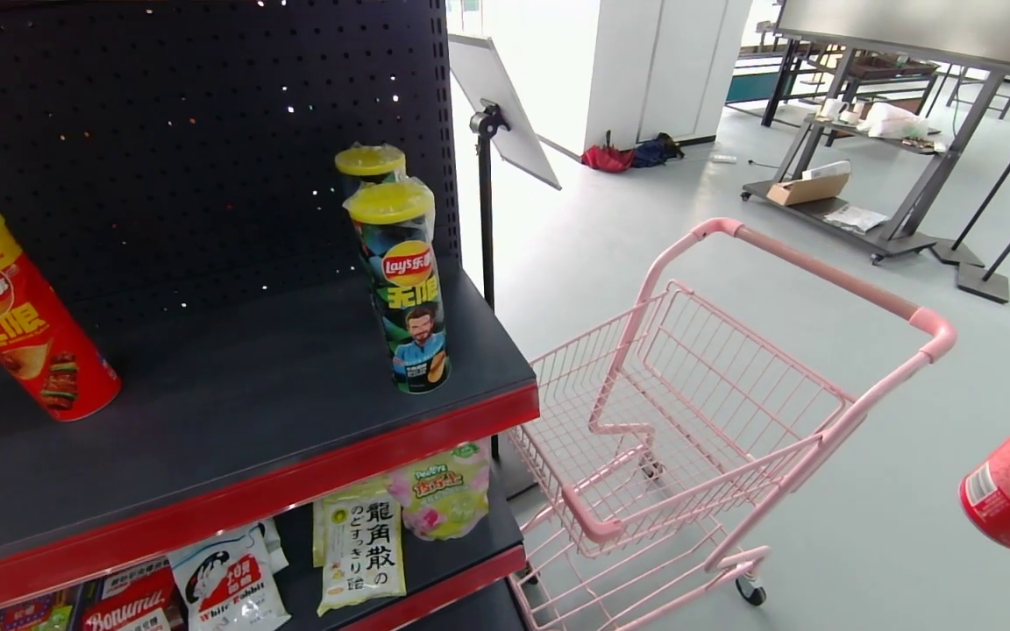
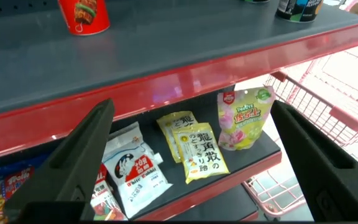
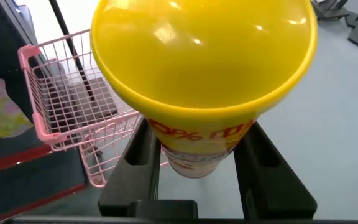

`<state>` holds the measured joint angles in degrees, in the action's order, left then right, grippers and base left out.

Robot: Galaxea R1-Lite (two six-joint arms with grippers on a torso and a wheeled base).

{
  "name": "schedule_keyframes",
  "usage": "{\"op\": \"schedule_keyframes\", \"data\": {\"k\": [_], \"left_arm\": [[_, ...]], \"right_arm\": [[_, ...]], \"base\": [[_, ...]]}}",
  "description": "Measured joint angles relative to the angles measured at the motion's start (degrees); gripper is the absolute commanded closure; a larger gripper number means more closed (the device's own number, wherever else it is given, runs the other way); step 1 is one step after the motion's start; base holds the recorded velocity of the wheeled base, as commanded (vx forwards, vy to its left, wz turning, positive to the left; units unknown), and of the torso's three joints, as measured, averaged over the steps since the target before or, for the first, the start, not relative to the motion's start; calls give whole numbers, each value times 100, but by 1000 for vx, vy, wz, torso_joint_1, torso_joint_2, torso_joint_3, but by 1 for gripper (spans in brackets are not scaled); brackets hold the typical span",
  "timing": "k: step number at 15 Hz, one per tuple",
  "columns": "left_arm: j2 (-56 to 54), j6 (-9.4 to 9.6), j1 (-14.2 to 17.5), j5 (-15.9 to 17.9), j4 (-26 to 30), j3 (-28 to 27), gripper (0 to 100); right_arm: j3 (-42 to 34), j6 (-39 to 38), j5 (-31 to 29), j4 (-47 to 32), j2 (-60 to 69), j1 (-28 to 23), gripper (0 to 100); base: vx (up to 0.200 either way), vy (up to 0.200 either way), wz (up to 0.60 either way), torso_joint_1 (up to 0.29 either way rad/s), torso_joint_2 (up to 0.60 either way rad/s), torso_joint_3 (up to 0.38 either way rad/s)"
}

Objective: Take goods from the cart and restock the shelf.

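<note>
The right gripper [image 3: 199, 152] is clamped around a red, yellow-lidded chip can [image 3: 204, 56] held in the air beside the pink cart [image 1: 821, 273], while the left gripper [image 2: 192, 115] gapes wide and empty before the shelf [image 2: 179, 53].

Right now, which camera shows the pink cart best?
The head view: the pink cart shows nearly whole, handle, basket and a wheel. The left wrist view catches a patch of its wire side; the right wrist view, one basket corner.

Red chip can [image 3: 204, 62] with a yellow lid, held between the 2 black fingers [image 3: 140, 165] of the right end effector [image 3: 197, 142], pink cart [image 3: 61, 106] behind it
</note>
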<state>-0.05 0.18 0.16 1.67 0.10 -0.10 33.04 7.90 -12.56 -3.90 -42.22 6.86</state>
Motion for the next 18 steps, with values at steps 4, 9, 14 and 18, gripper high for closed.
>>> {"op": "schedule_keyframes", "data": {"k": [4, 9, 14, 18], "left_arm": [[0, 0, 0, 0, -2, 0, 0], [0, -2, 0, 0, 0, 0, 0], [0, 0, -2, -1, -2, 0, 0], [0, 0, 0, -1, -2, 0, 0]], "right_arm": [[-5, 4, 18, 23, -274, -4, 100], [-145, -5, 2, 38, -500, -80, 100], [-291, -2, 2, 45, -463, -106, 100], [-322, 1, 2, 43, -467, -105, 100]], "base": [[0, 0, 0, 158, -376, -221], [0, 0, 240, 62, -134, -81], [0, 0, 600, 3, 1, -2], [0, 0, 450, 4, 1, 3]]}}
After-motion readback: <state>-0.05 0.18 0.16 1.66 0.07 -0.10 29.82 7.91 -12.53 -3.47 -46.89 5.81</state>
